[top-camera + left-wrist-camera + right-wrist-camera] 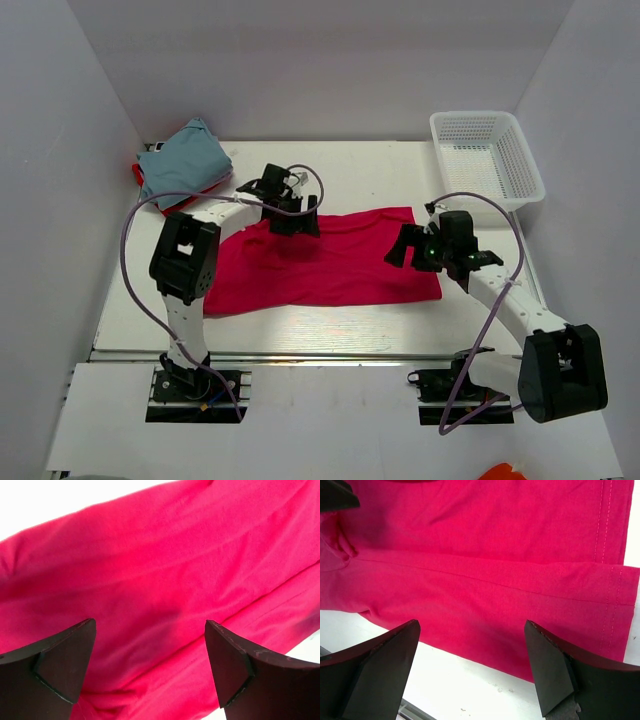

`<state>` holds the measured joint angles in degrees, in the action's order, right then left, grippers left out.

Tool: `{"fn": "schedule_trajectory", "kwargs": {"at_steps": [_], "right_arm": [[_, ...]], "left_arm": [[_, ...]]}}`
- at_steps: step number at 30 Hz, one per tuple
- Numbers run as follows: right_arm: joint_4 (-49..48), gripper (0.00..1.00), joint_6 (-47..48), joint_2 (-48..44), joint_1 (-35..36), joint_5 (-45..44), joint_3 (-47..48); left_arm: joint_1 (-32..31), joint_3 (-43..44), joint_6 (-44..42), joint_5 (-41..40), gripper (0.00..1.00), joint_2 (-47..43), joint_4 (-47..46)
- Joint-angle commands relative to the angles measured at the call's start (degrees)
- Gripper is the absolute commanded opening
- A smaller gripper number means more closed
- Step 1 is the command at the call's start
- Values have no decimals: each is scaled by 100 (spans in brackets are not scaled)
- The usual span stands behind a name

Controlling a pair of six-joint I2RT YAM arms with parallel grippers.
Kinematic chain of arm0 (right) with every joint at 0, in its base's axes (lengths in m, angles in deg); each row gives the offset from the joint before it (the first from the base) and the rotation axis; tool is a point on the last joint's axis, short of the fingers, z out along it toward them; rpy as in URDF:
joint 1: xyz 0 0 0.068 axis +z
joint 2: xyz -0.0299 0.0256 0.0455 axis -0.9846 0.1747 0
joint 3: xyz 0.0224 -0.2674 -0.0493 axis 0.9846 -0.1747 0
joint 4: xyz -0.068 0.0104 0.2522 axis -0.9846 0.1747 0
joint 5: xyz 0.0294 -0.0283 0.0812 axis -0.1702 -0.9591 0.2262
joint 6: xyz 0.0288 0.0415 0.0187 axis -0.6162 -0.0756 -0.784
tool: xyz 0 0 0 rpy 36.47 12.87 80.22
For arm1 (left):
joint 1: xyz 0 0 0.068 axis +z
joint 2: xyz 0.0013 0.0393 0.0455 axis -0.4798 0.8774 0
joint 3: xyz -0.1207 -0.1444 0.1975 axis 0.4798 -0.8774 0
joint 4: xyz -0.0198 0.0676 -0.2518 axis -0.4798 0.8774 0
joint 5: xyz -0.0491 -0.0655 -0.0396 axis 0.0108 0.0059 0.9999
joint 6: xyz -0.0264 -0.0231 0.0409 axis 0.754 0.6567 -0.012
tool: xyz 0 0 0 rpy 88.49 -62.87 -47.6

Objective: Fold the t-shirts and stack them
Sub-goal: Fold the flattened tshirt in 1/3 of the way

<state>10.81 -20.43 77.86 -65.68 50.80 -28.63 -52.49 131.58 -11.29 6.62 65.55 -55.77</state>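
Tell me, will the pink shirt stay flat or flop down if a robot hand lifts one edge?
It would probably flop and hang, since the pink shirt lies in soft folds. Pushed, it would likely bunch up rather than slide whole, being thin cloth on the table.

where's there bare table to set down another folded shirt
Bare table: the far strip behind the magenta shirt, between the folded stack and the white basket; and the near strip between that shirt's front edge and the table's near edge. Crowded: the middle, where the shirt lies spread under the left end effector and right end effector, both open.
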Motion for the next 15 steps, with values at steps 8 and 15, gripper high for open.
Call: {"fn": "schedule_trajectory", "kwargs": {"at_steps": [8,15], "right_arm": [[-162,90,205,-5,-2,406,109],[-198,90,249,65,-2,468,65]], "left_arm": [[-124,-1459,478,-1607,99,-2396,212],[-71,-1787,532,-2217,98,-2425,414]]}}
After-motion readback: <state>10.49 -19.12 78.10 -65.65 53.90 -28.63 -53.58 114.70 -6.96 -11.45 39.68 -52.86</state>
